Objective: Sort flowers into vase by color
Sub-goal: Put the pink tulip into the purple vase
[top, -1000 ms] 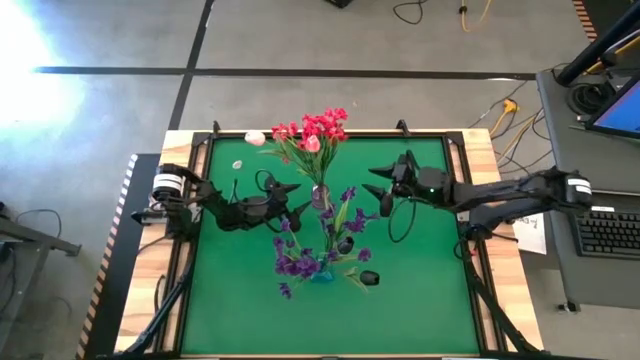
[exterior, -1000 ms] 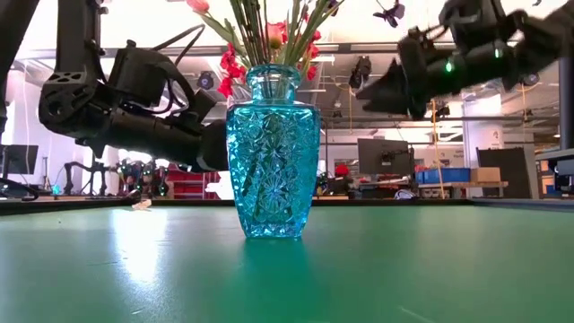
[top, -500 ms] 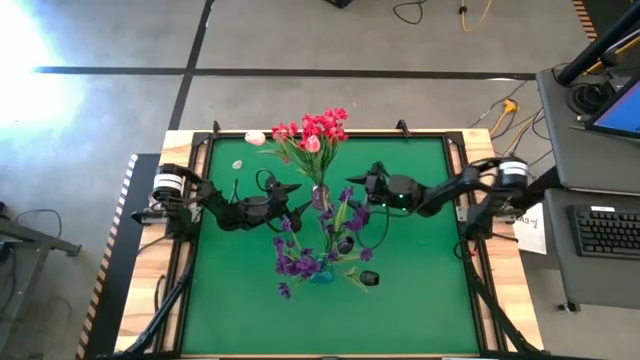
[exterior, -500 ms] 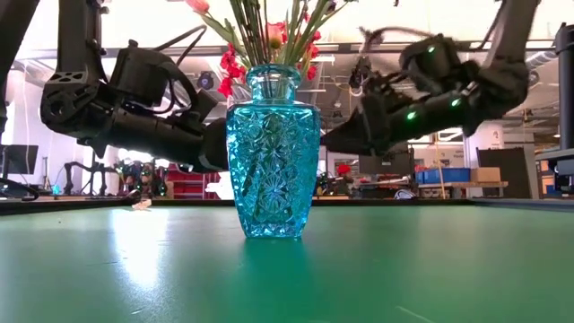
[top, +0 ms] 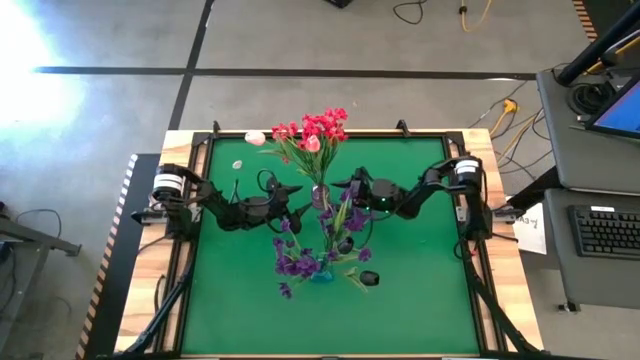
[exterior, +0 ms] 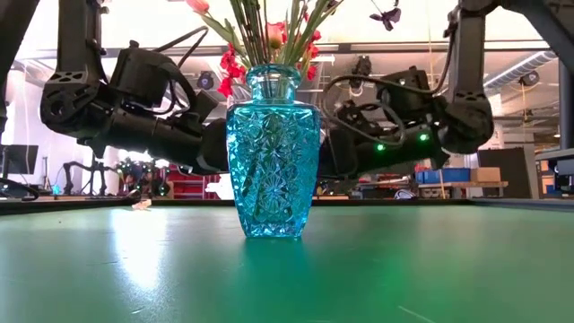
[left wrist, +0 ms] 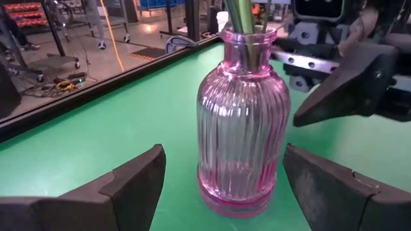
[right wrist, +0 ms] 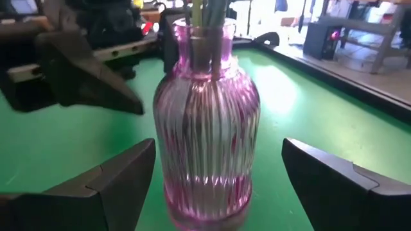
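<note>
At the centre of the green table [top: 420,300], seen from above, stand two vases: a pink ribbed glass vase [left wrist: 243,122] toward twelve o'clock and a blue cut-glass vase [exterior: 273,152] toward six o'clock. The pink vase holds the red and pink flowers [top: 315,130], whose blooms lean out toward twelve o'clock over the table's far edge. The purple flowers [top: 300,262] spread around the blue vase, from about twelve to seven o'clock of it. A pale pink bud [top: 254,138] lies at the table's eleven o'clock corner, well apart from both vases.

The left gripper [top: 297,188] sits at nine o'clock of the pink vase, fingers spread wide just short of it, touching nothing. The right gripper [top: 340,186] sits at three o'clock of the same vase, its fingers also wide apart and just short of the glass, without contact. The two grippers face each other across the vase, each close beside it
</note>
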You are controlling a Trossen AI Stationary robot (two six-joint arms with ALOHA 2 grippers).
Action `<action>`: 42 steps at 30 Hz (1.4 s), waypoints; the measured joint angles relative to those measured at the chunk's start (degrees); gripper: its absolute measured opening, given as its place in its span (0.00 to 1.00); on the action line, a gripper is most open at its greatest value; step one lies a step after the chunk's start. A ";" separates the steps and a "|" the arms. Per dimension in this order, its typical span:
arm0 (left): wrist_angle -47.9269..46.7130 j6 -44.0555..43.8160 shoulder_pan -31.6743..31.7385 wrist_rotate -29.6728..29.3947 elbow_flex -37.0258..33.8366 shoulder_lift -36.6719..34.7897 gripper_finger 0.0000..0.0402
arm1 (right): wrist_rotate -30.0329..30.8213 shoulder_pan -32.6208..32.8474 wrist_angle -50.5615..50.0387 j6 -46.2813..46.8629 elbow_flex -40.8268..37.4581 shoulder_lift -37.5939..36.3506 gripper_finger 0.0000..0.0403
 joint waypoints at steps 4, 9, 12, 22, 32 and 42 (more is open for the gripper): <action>-0.26 0.04 0.00 0.66 0.00 0.01 0.75 | 1.81 0.00 2.19 0.25 1.36 2.72 0.83; -0.27 2.64 0.24 1.14 0.49 0.01 0.75 | 1.97 0.00 1.89 -0.42 3.11 4.65 0.84; -0.27 4.22 0.57 1.58 1.49 0.01 0.75 | 1.94 0.00 1.51 -0.83 3.65 4.67 0.84; -7.99 5.09 2.80 3.77 4.15 0.01 0.75 | 0.33 -0.12 1.22 -0.92 3.64 4.67 0.85; -8.87 5.57 3.46 8.98 6.00 0.01 0.75 | -1.48 -0.28 -4.01 -2.98 6.90 4.64 0.88; -10.16 5.08 3.48 11.13 6.67 0.01 0.75 | -1.53 -0.39 -5.19 -3.67 7.92 4.64 0.87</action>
